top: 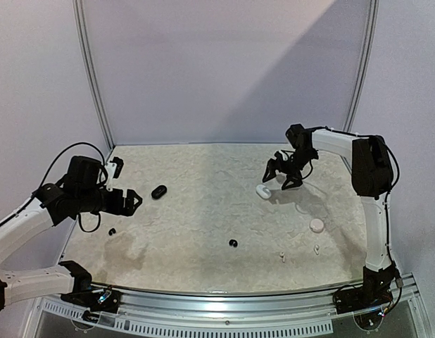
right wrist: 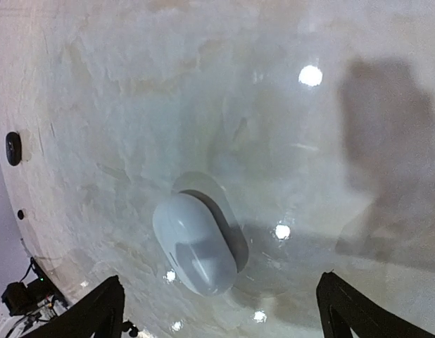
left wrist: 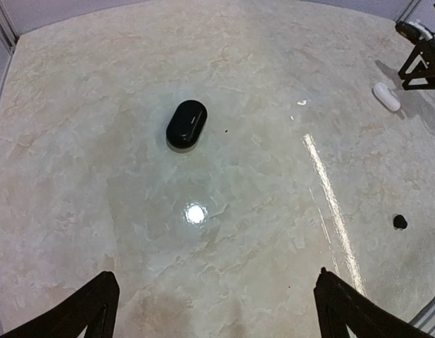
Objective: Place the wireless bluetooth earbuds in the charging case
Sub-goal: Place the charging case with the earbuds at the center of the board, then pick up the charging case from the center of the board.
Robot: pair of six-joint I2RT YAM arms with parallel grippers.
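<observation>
The right end effector (top: 282, 176) hangs just above the white charging case (right wrist: 196, 243), fingers wide apart and holding nothing. The case lies on the worktop (top: 203, 218) and looks closed. The left end effector (top: 133, 201) is also spread open, near the black charging case (left wrist: 186, 123). The white earbuds (top: 281, 257) lie well apart from their case. I think the lid must open first, with one arm steadying the case on this glossy surface.
</observation>
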